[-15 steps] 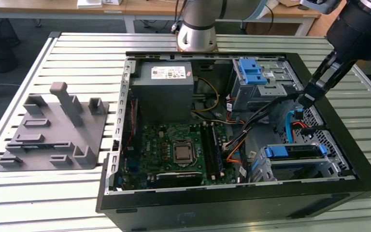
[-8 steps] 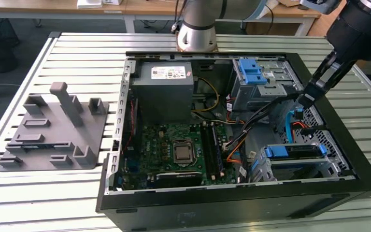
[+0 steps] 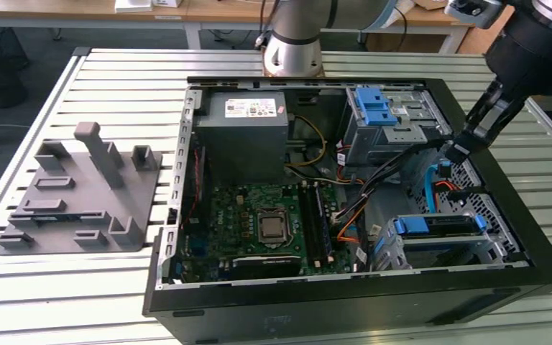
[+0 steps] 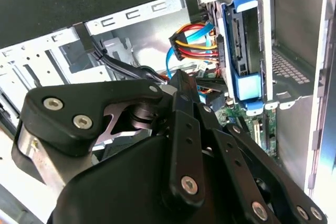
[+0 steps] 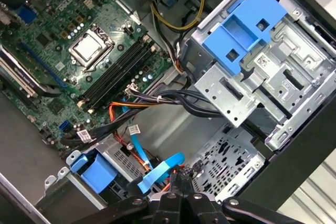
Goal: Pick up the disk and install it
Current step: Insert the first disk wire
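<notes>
The disk (image 3: 437,225), silver in a blue plastic carrier, sits in the lower drive bay at the front corner of the open computer case (image 3: 506,208), on the exterior view's right. In both wrist views it stands in that bay (image 4: 244,40) (image 5: 98,174), with red, yellow and orange cables beside it. My gripper (image 3: 456,153) hangs inside the case just above and behind the bay, apart from the disk. Its black fingers meet at the tips (image 4: 179,75) (image 5: 181,183); it is shut with nothing visible between them, close to a blue flat cable (image 5: 160,171).
An upper metal drive cage with a fixed blue latch (image 3: 372,108) stands just behind my gripper. A grey power-supply box (image 3: 247,136) and the motherboard (image 3: 267,219) take the rest of the case. Black cable bundles (image 3: 391,169) cross the middle. A grey pegged fixture (image 3: 80,194) lies on the slatted table.
</notes>
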You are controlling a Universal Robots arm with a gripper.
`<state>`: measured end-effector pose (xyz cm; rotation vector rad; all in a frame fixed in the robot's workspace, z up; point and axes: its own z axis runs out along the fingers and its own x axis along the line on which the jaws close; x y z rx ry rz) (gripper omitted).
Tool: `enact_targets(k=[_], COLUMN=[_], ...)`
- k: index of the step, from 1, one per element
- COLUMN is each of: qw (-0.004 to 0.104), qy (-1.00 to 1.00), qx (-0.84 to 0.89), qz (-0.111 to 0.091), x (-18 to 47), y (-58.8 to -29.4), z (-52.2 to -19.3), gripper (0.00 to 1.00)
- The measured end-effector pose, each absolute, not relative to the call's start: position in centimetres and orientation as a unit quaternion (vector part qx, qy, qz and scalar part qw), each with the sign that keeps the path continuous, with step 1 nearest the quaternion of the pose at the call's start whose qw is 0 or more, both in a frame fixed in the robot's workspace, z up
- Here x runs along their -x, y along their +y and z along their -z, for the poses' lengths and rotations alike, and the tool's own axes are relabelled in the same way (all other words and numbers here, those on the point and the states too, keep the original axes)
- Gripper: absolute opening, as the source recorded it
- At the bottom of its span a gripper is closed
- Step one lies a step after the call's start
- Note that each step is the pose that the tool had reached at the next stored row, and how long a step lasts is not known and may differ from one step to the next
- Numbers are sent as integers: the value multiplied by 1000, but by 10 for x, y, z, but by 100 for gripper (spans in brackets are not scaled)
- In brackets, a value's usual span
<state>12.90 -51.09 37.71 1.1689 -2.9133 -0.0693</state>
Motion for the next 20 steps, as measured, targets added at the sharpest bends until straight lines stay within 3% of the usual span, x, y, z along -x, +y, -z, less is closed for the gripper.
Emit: enact_targets(k=[8, 14, 20], qw=[-5, -17, -5], qy=[-927, -914, -906], qx=[-375, -404, -422], qz=[20, 14, -12], x=[-129, -129, -129], y=[-521, -521, -521], z=[-373, -371, -370], gripper=[11, 11, 11])
